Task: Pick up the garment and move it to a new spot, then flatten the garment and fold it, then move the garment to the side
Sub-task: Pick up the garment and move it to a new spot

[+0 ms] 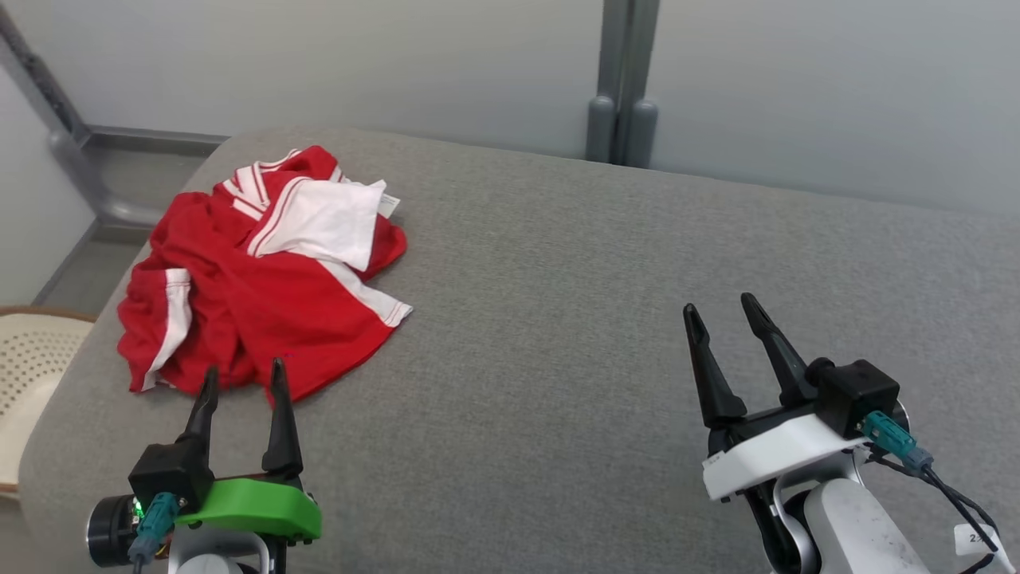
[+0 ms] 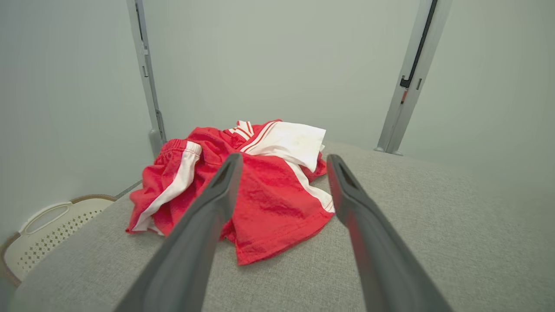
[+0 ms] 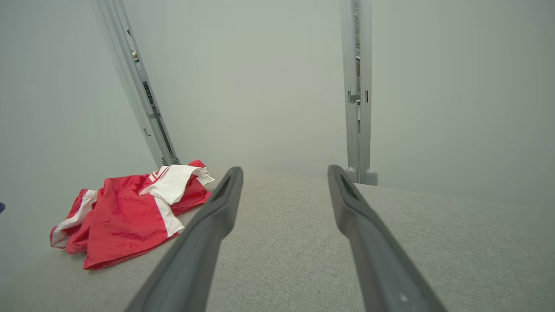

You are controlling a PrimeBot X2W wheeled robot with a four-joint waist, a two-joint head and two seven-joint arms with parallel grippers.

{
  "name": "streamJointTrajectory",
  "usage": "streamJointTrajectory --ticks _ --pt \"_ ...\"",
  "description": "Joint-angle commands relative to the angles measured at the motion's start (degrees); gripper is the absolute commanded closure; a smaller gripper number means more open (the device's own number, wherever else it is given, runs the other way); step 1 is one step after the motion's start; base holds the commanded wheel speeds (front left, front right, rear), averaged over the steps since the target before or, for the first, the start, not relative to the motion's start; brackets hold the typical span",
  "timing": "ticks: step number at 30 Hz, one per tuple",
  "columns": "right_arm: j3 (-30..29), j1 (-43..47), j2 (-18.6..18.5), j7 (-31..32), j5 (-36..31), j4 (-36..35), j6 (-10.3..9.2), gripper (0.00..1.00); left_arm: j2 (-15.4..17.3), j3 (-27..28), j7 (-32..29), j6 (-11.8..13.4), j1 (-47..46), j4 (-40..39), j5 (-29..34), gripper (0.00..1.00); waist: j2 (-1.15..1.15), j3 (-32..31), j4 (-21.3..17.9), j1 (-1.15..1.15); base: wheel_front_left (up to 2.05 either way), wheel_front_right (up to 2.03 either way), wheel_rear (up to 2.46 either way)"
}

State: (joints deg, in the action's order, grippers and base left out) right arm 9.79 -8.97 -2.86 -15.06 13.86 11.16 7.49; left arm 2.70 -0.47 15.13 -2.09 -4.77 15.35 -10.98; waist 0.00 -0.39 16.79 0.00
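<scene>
The garment (image 1: 263,279) is a crumpled red piece with white stripes and a white panel, lying at the far left of the grey padded surface (image 1: 558,319). It also appears in the left wrist view (image 2: 260,195) and at the left of the right wrist view (image 3: 125,216). My left gripper (image 1: 244,373) stands open just in front of the garment's near edge, with nothing between its fingers. Well to the right, my right gripper (image 1: 721,307) is open and empty above bare grey fabric.
A cream perforated basket (image 1: 28,375) sits off the surface's left edge, also visible in the left wrist view (image 2: 47,234). Pale walls with grey metal posts (image 1: 625,80) stand behind. Bare grey surface stretches across the middle and right.
</scene>
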Motion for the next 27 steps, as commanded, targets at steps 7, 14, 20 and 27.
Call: streamJointTrajectory --ticks 7,14,20,27 --pt "1.21 0.8 -0.09 -0.16 0.71 0.09 0.0 0.0 0.33 1.88 0.04 0.44 -0.38 0.92 0.02 0.0 0.0 -0.58 11.61 0.0 0.0 0.0 0.0" --pt "3.94 -1.13 -0.15 -0.16 1.0 1.02 0.0 0.0 0.3 3.81 0.03 0.99 0.96 -0.92 -0.83 0.0 0.0 0.28 12.53 0.0 0.0 0.0 0.0" --pt "4.48 -1.86 -0.15 -0.16 1.1 1.26 0.0 0.0 0.31 3.65 0.04 1.2 0.67 -1.12 -1.28 0.0 0.0 0.35 12.46 0.0 0.0 0.0 0.0" --pt "2.6 -1.16 -0.12 -0.17 -0.14 0.32 0.0 0.0 0.32 2.61 0.04 0.36 -1.89 1.2 -2.14 0.0 0.0 1.06 11.34 0.0 0.0 0.0 0.0"
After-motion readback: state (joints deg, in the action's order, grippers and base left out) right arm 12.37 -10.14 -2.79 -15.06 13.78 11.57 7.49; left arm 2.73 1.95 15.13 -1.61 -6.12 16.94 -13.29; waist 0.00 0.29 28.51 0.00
